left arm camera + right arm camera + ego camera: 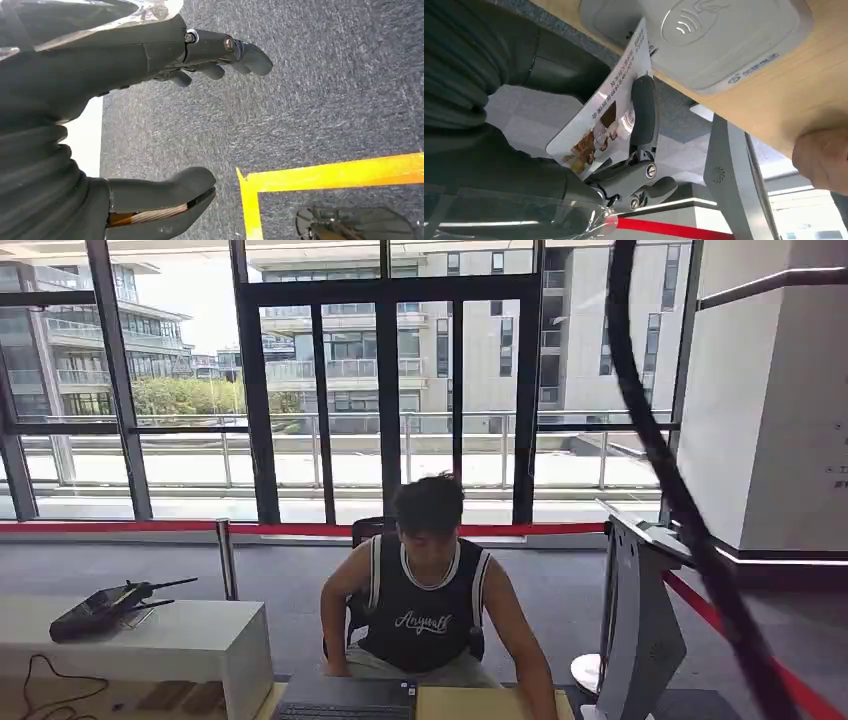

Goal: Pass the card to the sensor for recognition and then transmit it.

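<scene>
Gripped in the right hand [624, 150], the card [601, 115] sits pinched between thumb and a dark finger laid across its printed face, its far corner reaching the near edge of the sensor [719, 40]. That grey reader, marked with a contactless symbol, lies on the wooden desk [784, 100] close to its edge. My reading is that the step in hand is the presentation for recognition: the card looks angled to the reader, so the hand would do well to level it and bring its face over the symbol, keeping the pinch firm since only one finger visibly crosses the card.

Beyond the reader, a person's hand [824, 160] rests on the desk near its edge, apart from the sensor and probably where the card goes afterwards. A grey kiosk stand [640, 630] rises beside the desk, and a black cable [670, 480] sweeps across the head view; neither seems to block the reach.

Hanging over grey carpet and a yellow floor line [320, 175], the left hand [165, 115] holds nothing, fingers apart. The seated person [425, 590] faces the robot behind a laptop [345, 700].
</scene>
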Motion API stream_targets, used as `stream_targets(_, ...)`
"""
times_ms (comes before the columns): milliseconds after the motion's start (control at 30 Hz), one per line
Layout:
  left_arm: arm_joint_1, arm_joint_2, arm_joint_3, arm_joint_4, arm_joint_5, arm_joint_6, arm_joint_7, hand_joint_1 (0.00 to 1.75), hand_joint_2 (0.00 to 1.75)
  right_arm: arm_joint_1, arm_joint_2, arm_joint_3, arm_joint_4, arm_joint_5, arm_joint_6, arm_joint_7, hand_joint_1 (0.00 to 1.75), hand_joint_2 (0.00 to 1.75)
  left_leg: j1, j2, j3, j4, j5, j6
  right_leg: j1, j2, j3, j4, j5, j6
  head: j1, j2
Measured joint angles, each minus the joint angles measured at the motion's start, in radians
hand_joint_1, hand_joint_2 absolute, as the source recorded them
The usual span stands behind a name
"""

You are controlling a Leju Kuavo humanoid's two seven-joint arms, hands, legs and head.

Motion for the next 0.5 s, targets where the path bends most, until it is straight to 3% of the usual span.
stream_targets(500, 0.0, 0.0, 0.0, 0.0, -0.005, -0.005, 0.0, 0.0, 1.75, -0.001, 0.014, 0.008, 0.028, 0.0, -0.008, -0.002, 1.75, 1.75, 0.0, 0.0, 0.001, 0.0, 0.0, 0.0, 0.0, 0.0, 0.002, 0.0, 0.0, 0.0, 0.0, 0.0)
